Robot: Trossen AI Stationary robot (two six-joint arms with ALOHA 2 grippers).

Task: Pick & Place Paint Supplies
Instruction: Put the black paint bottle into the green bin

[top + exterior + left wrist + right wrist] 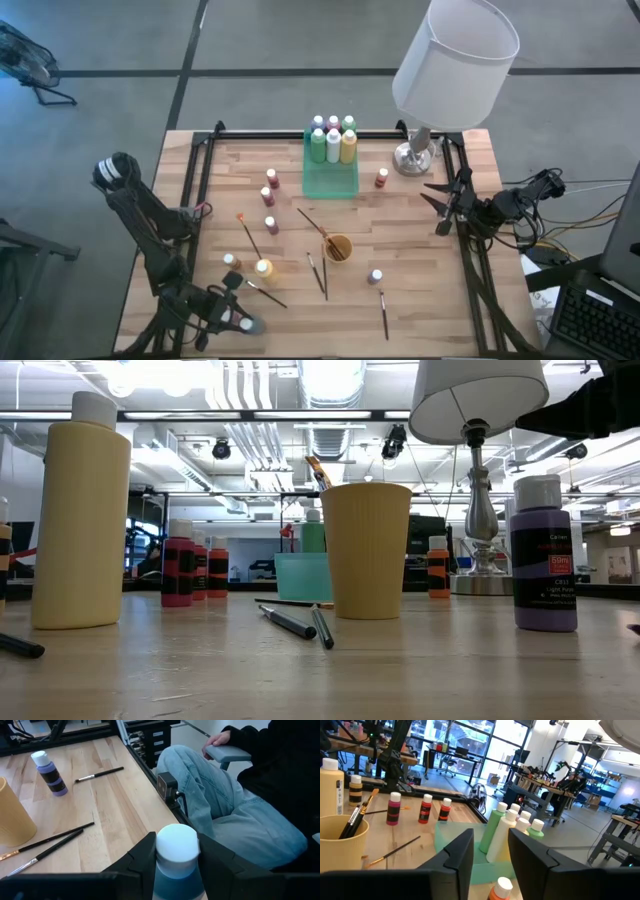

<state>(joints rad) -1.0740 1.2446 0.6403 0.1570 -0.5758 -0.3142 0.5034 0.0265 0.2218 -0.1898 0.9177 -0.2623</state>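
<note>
**Inspector:** Two grippers checked. Your left gripper [240, 322] is at 7 o'clock on the table [420, 290], by the near edge. Its jaws are clamped on a blue bottle [175, 877] with a white cap, gripped just below the cap.

**Operator:** And the right one?

**Inspector:** Your right gripper [440, 206] is at 3 o'clock, by the side rail. Its jaws stand partly apart with nothing between them.

**Operator:** Where are the rest of the supplies?

**Inspector:** Six bottles [333, 140] stand upright in the far end of the green tray [331, 182] at 12 o'clock. Three reddish bottles [267, 197] stand in a line at 10 o'clock, apart from the tray. An orange bottle [381, 178] stands near the tray's 3 o'clock side. A yellow bottle [263, 268] is at 7 o'clock with a small bottle [231, 261] just beside it. A purple bottle [375, 277] is at 5 o'clock.

**Operator:** Brushes?

**Inspector:** The cup [337, 247] near the centre holds some; I cannot tell how many. An orange-tipped brush [249, 235] lies flat at 9 o'clock of the cup. A pair of brushes [317, 272] lies at its 7 o'clock. A single brush [383, 313] lies just at 6 o'clock of the purple bottle. Another brush [265, 292] lies close by your left gripper.

**Operator:** Anything else?

**Inspector:** A lamp [455, 60] stands at 1 o'clock. A seated person [240, 805] is just beyond the table edge near your left gripper.
</note>
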